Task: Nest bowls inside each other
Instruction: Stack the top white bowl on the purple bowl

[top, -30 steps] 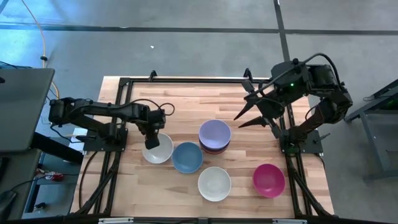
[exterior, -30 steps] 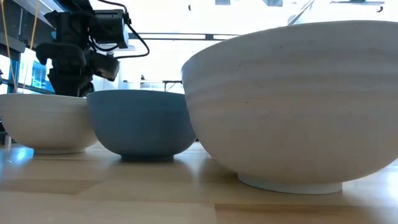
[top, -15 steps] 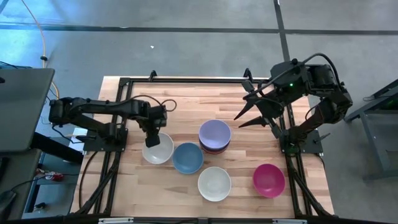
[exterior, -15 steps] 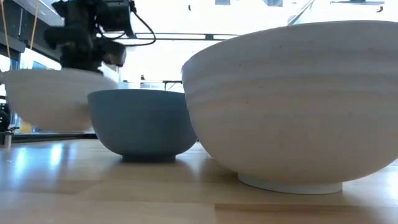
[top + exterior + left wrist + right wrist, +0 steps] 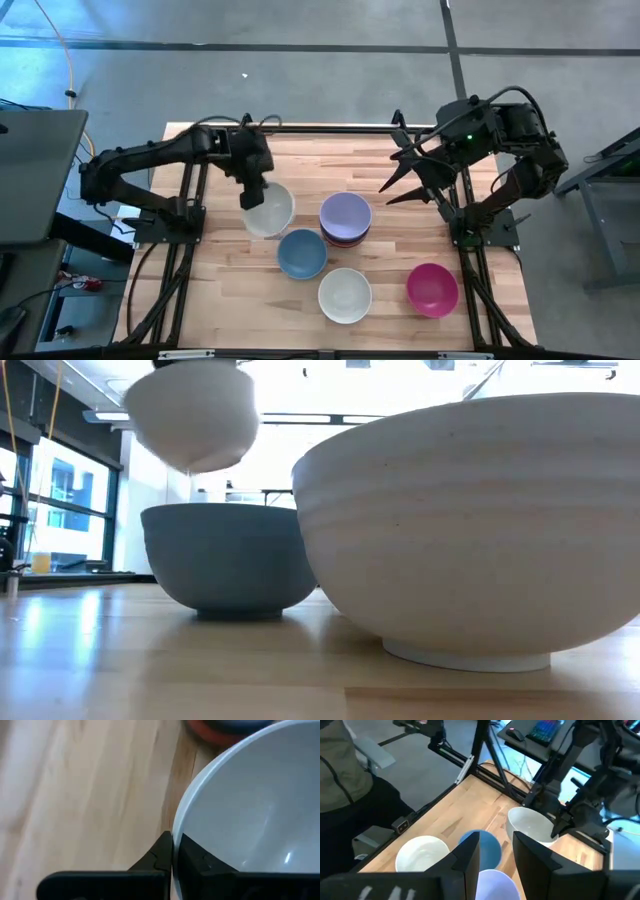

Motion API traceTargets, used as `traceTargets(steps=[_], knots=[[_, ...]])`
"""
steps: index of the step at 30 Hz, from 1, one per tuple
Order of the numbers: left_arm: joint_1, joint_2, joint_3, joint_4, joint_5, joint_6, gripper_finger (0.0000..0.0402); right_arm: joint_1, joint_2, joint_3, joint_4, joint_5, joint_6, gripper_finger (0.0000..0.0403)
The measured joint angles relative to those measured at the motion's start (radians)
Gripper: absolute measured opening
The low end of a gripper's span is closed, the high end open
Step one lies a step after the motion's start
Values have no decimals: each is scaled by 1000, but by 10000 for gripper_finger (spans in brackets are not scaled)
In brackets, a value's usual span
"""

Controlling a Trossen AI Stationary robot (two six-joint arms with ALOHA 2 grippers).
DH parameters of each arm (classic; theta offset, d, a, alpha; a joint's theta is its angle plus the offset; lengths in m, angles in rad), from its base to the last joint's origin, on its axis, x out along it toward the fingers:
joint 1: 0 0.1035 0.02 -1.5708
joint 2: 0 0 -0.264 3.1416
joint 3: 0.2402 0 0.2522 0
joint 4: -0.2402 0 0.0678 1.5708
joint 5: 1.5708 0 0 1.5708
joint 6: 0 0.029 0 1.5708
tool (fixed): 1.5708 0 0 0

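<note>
**White bowl goes up, pinched by its rim**

The white bowl (image 5: pixel 269 208) hangs clear of the table (image 5: pixel 215 290) in the left gripper (image 5: pixel 252 190), whose jaws are clamped on its rim, one finger inside the wall and one outside. From table height it floats above the blue bowl (image 5: pixel 301 253), its foot in open air.

It looks smooth, stiff and hard, probably light enough for a one-sided rim hold, but slick too, so I'd expect it to tip or slide if swung fast, and to chip if dropped. The rim is the only sensible hold; the round wall offers nothing.

Just off the gripper's far side sits the lavender bowl (image 5: pixel 346 214) on top of a stack, with the blue bowl just below the carried one. Further off are the second white bowl (image 5: pixel 345 295) and the pink bowl (image 5: pixel 432 288).

The right gripper (image 5: pixel 398 172) waits well apart, jaws spread, holding nothing.

A second ago the bowl sat on the wood beside the blue one with the gripper closing on its edge; now it has been lifted and moved toward the stack.
</note>
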Motion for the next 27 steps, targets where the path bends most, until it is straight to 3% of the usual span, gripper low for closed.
traceTargets(steps=[12,17,27], knots=[[-17,209,255,41,0,91,1,0,-84,0,45,238,70,110],[-16,328,357,37,66,145,0,0,-112,-12,42,368,135,110],[-9,536,655,-40,147,205,0,0,-290,-297,166,388,150,110]])
